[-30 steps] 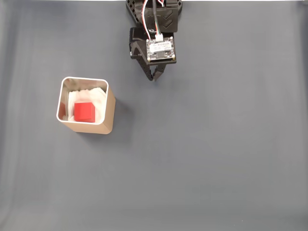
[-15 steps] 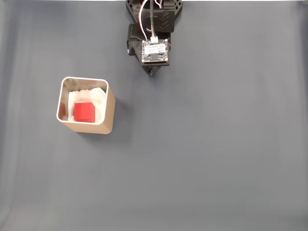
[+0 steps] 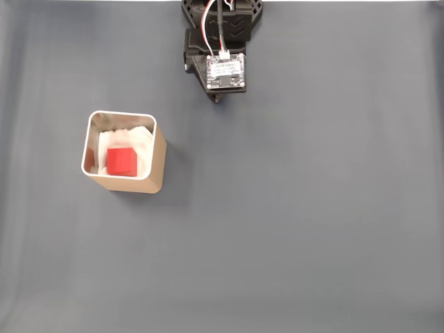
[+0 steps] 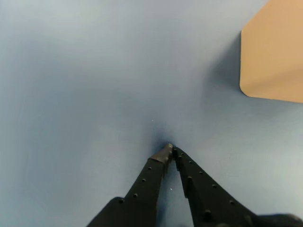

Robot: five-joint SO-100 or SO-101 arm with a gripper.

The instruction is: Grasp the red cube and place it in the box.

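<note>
Red cube (image 3: 121, 161) unmoved in the box (image 3: 158, 163); gripper (image 4: 170, 150) (jaws pressed together, empty) has pulled back toward the arm base (image 3: 222, 17)

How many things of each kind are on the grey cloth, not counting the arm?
Red cube: 1, inside the box
Tan box: 1
Total: 2
</note>
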